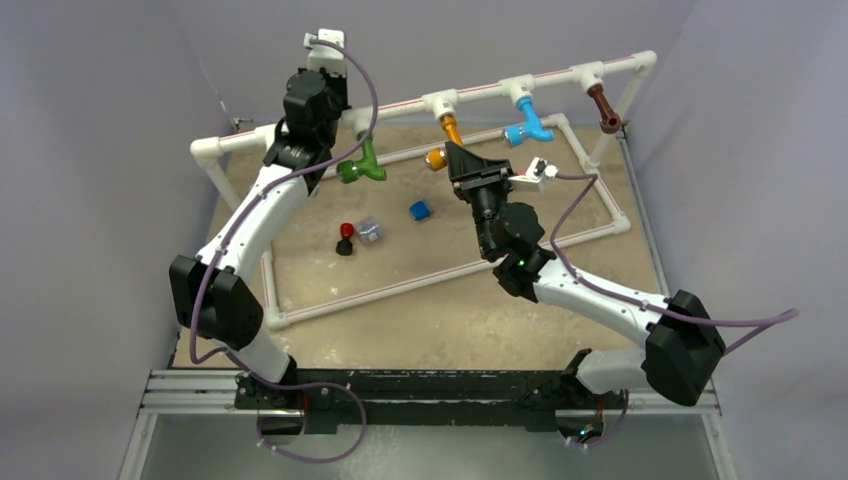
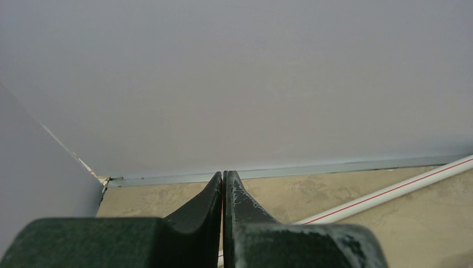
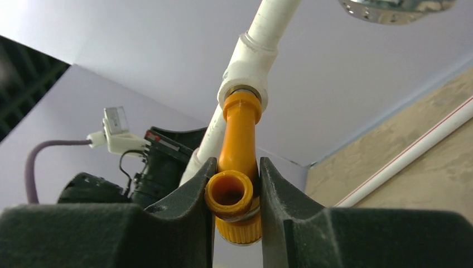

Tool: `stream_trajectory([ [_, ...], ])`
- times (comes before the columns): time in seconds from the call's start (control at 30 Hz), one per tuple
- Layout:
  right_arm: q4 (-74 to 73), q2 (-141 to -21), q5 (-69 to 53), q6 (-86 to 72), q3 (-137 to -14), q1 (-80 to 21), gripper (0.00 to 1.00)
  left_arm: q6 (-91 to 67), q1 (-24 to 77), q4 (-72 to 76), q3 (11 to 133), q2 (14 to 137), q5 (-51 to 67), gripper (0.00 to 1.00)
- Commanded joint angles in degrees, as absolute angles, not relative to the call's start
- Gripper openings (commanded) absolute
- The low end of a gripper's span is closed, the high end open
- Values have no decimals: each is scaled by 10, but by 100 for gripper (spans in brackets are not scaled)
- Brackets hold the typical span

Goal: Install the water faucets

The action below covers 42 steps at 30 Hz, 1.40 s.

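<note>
An orange faucet [image 1: 450,130] hangs from a white tee [image 1: 440,102] on the raised pipe rail. My right gripper [image 1: 452,158] is shut on its lower end; in the right wrist view both fingers press the orange faucet [image 3: 239,128] at the spout, gripper [image 3: 237,167]. A blue faucet [image 1: 527,126] and a brown faucet [image 1: 604,108] hang from tees further right. A green faucet [image 1: 360,166] hangs at the left, just right of my left arm. My left gripper [image 2: 223,176] is shut and empty, pointing at the back wall; in the top view its fingertips are hidden by its own body.
A white pipe frame [image 1: 440,275] lies on the tan table. Inside it sit a blue cube [image 1: 420,210], a clear cube [image 1: 369,230] and a small red-and-black piece [image 1: 345,238]. Grey walls close in behind and on both sides.
</note>
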State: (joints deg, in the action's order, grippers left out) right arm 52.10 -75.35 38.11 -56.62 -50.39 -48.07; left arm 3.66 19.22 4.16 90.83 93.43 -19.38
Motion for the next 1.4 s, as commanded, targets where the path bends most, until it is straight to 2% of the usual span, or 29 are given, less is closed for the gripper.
stream_trajectory([
  [0.0,614,-710,377,-788,-509,-495,0,33,193,-43,884,964,-175,0],
  [0.33,587,-709,383,-935,-499,-493,0,34,193,-41,883,964,-177,1],
  [0.7,506,-688,400,-939,-515,-493,0,35,193,-41,884,964,-178,1],
  [0.8,492,-685,400,-932,-512,-493,16,34,193,-40,883,965,-178,1],
  [0.93,481,-681,399,-916,-511,-493,44,35,193,-40,884,966,-179,1],
  [1.03,479,-679,397,-885,-512,-493,60,34,193,-40,884,967,-179,1],
  [1.17,463,-673,390,-855,-510,-493,72,35,193,-40,884,967,-180,1],
  [1.37,440,-651,369,-801,-493,-493,77,35,193,-41,884,968,-179,1],
])
